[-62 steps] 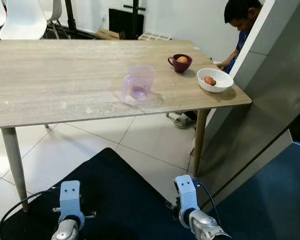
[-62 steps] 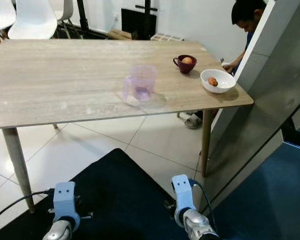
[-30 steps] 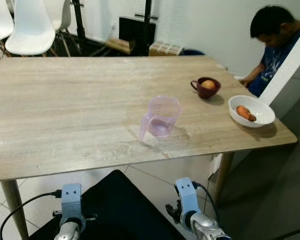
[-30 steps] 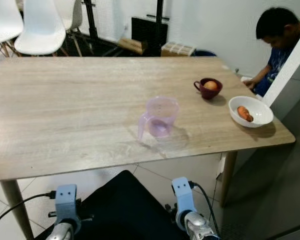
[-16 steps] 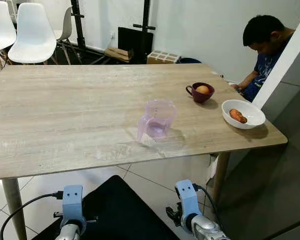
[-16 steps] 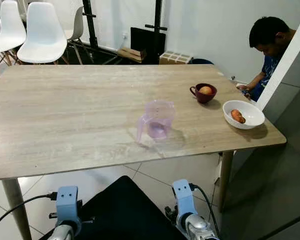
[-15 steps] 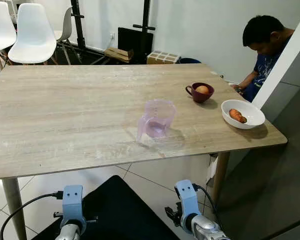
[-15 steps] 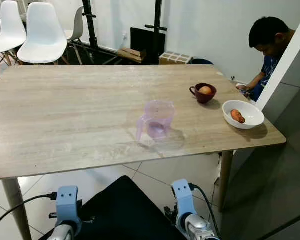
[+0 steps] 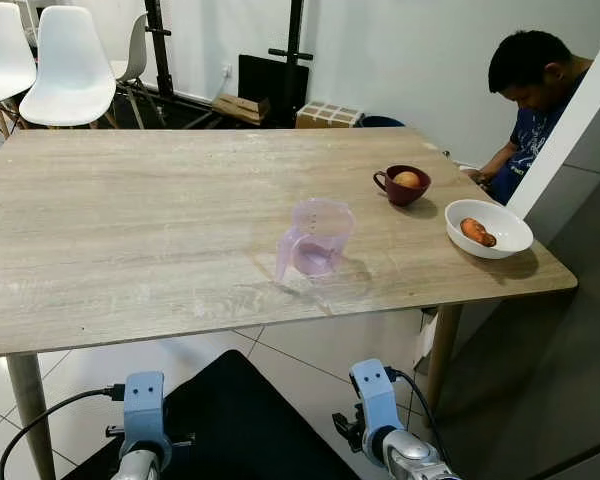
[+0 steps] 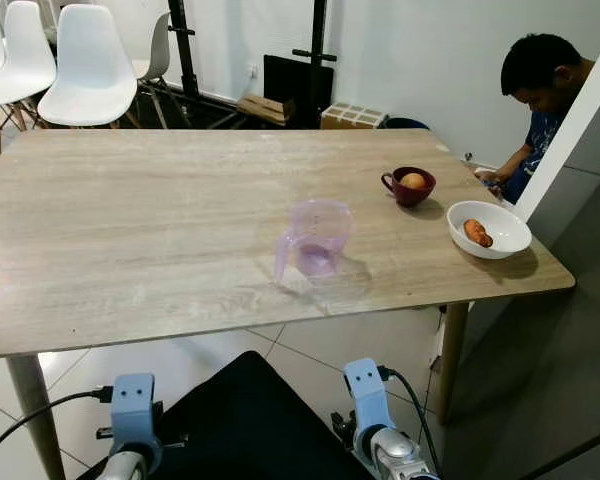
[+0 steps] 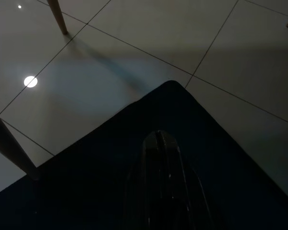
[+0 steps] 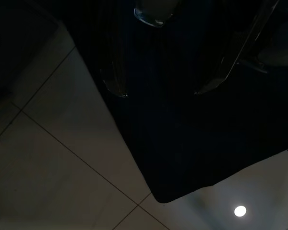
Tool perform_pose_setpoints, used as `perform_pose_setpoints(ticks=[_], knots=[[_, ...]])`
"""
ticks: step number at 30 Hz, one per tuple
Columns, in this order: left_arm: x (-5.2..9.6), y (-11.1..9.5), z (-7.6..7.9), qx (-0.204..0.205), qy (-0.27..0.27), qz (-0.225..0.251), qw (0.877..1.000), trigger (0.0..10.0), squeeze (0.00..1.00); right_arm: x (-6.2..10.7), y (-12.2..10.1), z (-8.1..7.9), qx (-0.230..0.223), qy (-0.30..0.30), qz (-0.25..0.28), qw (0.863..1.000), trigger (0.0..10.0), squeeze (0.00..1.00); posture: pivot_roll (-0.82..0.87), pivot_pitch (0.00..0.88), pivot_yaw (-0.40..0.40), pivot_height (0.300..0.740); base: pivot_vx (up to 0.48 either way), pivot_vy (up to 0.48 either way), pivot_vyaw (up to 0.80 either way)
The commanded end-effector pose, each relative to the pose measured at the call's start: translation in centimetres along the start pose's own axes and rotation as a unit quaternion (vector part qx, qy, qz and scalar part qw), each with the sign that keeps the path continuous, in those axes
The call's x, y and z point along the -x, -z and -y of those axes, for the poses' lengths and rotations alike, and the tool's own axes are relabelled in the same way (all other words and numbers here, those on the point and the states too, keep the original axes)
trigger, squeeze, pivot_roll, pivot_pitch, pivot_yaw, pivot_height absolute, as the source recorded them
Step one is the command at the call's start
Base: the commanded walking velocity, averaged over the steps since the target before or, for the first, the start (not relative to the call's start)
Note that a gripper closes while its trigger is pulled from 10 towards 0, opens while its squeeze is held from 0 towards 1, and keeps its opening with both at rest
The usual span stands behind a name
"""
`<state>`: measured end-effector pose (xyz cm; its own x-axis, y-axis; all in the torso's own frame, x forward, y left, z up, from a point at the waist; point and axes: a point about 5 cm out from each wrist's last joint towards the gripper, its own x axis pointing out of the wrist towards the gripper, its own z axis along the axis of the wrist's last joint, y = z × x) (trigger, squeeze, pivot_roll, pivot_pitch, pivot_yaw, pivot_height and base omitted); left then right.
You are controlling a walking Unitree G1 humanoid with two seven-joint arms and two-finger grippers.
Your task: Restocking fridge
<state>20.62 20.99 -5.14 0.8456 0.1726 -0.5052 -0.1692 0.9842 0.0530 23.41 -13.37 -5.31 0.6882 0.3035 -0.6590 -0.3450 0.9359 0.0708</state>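
A wooden bench [image 9: 130, 230] stands ahead, its left part bare. A clear jug [image 9: 315, 238] sits toward the near edge, a dark cup [image 9: 401, 186] holding an orange ball further right, and a white bowl [image 9: 488, 228] with a carrot right beside the right edge. A person [image 9: 528, 100] sits past that corner. Both arms hang low over a dark mat [image 11: 110, 158]. The left gripper [image 11: 159, 143] has its jaws pressed together; the right gripper [image 12: 158, 91] has its jaws spread apart.
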Motion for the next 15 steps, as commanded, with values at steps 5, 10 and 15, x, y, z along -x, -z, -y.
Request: perform_pose_setpoints(ticks=[5,10,15], knots=[[0.3,0.6,0.4,0.01,-0.004,-0.006,1.0,10.0,0.0,0.2,0.5,0.3,0.009,0.007,-0.008,1.0,10.0,0.0,-0.02,0.039,-0.077,0.74,0.0,0.0,0.0],[0.3,1.3,0.5,0.011,-0.004,-0.043,0.999,10.0,0.0,0.2,0.6,0.4,-0.005,0.019,-0.01,1.0,10.0,0.0,-0.02,0.044,-0.076,0.74,0.0,0.0,0.0],[0.3,1.5,0.2,0.016,-0.021,-0.052,0.998,10.0,0.0,0.3,0.7,0.4,-0.006,0.019,-0.01,1.0,10.0,0.0,-0.02,0.047,-0.072,0.74,0.0,0.382,0.0]])
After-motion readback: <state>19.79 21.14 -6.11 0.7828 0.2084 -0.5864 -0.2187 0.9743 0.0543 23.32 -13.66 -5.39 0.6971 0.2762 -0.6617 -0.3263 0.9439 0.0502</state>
